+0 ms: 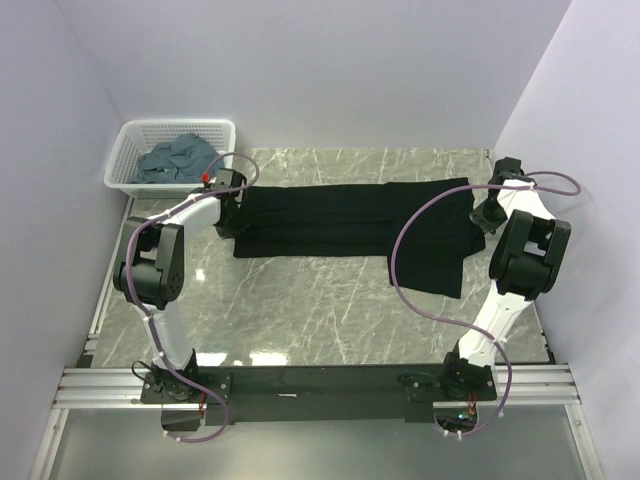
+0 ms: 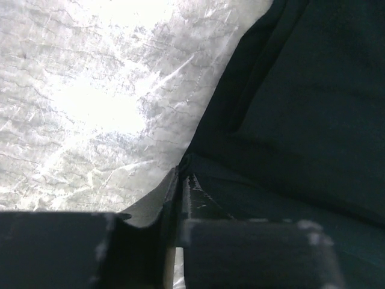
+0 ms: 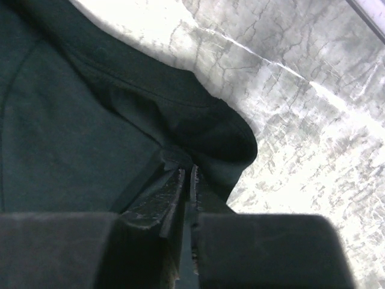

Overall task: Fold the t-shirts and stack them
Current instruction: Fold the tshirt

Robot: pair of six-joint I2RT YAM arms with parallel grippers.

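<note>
While both of my arms reach out over the marble-patterned table point(image 1: 320, 310), the black t-shirt point(image 1: 340, 218) lies flat as a long band between my two pincers. Its long axis runs straight from my left pincer point(image 1: 232, 198) to my right pincer point(image 1: 489, 214), crosswise to my arms, with one end pointing at each.

Left pincer: the jaws are drawn together on the shirt's edge, with only a thin slit between the fingers. From the tips the cloth spreads ahead and to the right, and bare table lies ahead and to the left.

Right pincer: the jaws are pressed together on a bunched fold of the shirt. Dark cloth with a stitched seam spreads ahead and to the left of the tips, and bare table lies to the right.

The band is wider at the right pincer's end, where a flap extends from just beside that pincer toward my base (which end holds the collar I cannot tell).

Beyond my left pincer, farther out and to its left, blue-grey t-shirts point(image 1: 180, 158) lie crumpled in a white lattice basket point(image 1: 124, 152), apart from the black one.
</note>
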